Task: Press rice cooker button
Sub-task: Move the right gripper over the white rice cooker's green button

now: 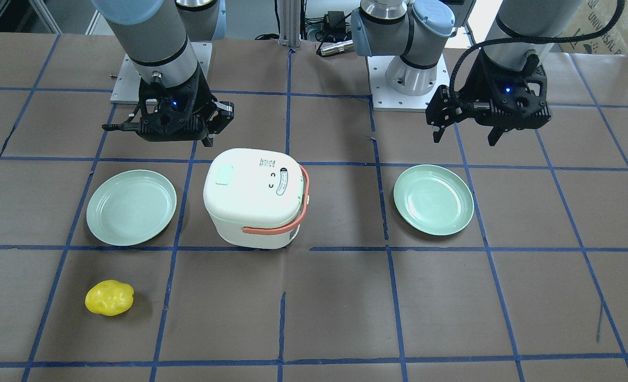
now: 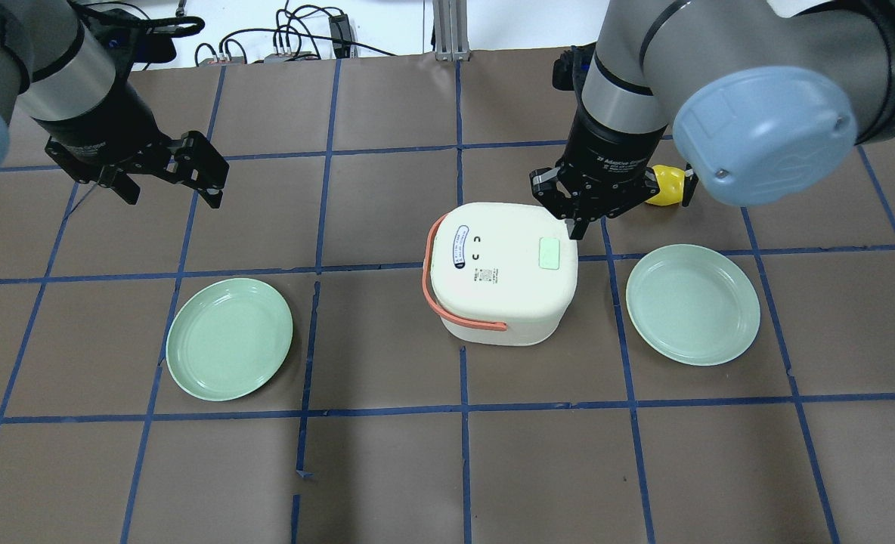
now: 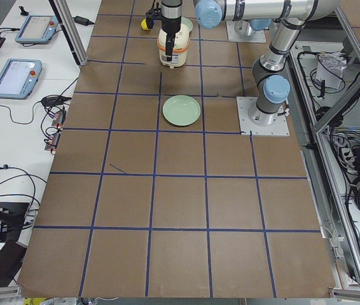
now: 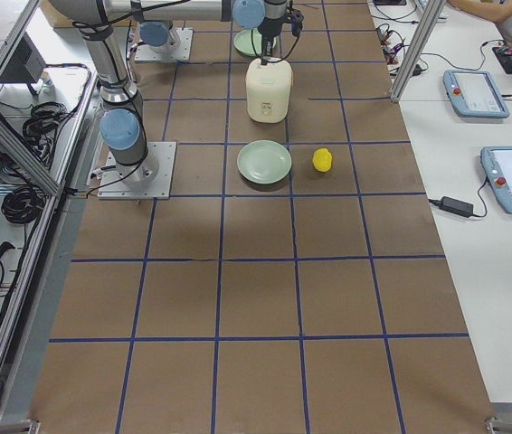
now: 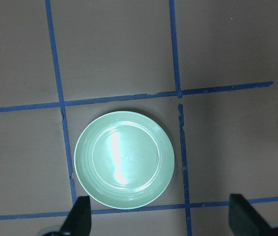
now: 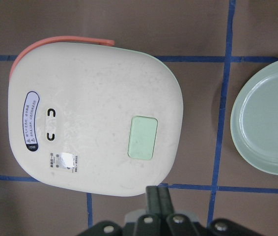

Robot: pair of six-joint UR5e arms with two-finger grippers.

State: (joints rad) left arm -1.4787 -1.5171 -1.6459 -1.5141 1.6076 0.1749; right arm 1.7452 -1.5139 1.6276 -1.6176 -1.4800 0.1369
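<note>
The white rice cooker (image 2: 500, 272) with a coral handle stands mid-table, lid closed, with a pale green button (image 2: 555, 253) on the lid. The cooker (image 1: 255, 196) and its button (image 1: 224, 175) also show in the front-facing view. My right gripper (image 2: 577, 223) is shut and empty, hovering over the lid's edge just beside the button. In the right wrist view its closed fingertips (image 6: 157, 195) sit at the lid's rim, a little short of the button (image 6: 143, 137). My left gripper (image 2: 171, 193) is open and empty, far to the left, above a plate (image 5: 124, 160).
Two pale green plates lie on either side of the cooker, one on the left (image 2: 230, 338) and one on the right (image 2: 693, 304). A yellow lumpy object (image 1: 109, 297) lies beyond the right plate, partly hidden behind my right arm in the overhead view.
</note>
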